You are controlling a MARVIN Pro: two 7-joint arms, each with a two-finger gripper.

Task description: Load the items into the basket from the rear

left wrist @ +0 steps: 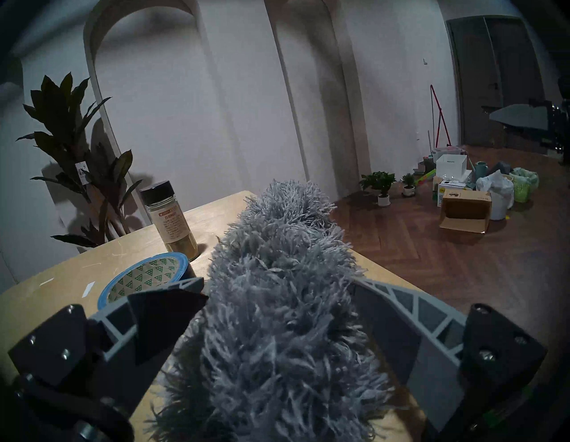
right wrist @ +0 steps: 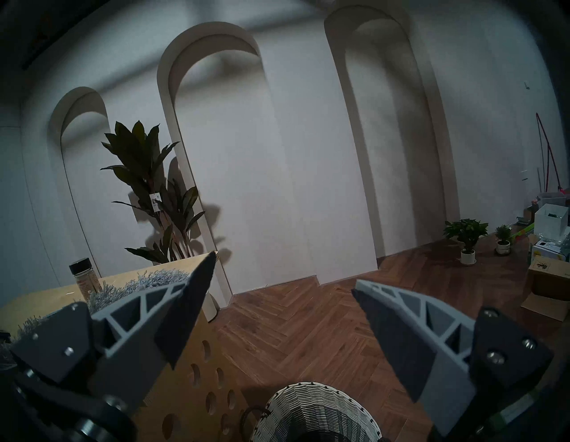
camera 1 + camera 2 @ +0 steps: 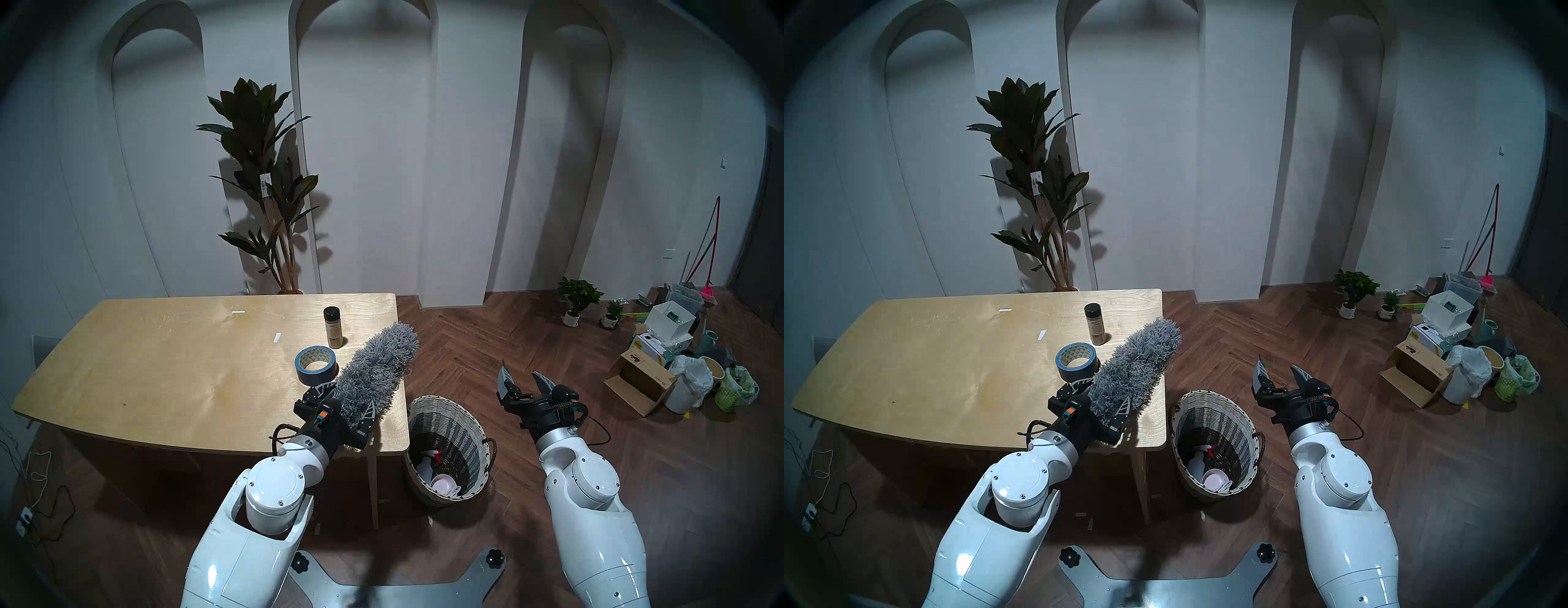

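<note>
My left gripper (image 3: 345,397) is shut on the long fluffy grey duster (image 3: 377,361) near its handle end, at the table's near right corner; the fluff fills the gap between the fingers in the left wrist view (image 1: 277,308). The duster's tip reaches past the table's right edge. The blue tape roll (image 3: 318,374) lies flat just left of the duster. The black-capped bottle (image 3: 333,327) stands behind the tape roll. The wicker basket (image 3: 441,398) stands on the floor right of the table. My right gripper (image 3: 521,370) is open and empty, in the air right of the basket.
The wooden table (image 3: 169,361) has a leg next to the basket. A white spray bottle (image 3: 426,465) and a pink bowl (image 3: 443,484) lie inside the basket. Boxes, bags and a green mesh basket (image 3: 727,397) clutter the floor at the far right. A tall plant (image 3: 263,191) stands behind the table.
</note>
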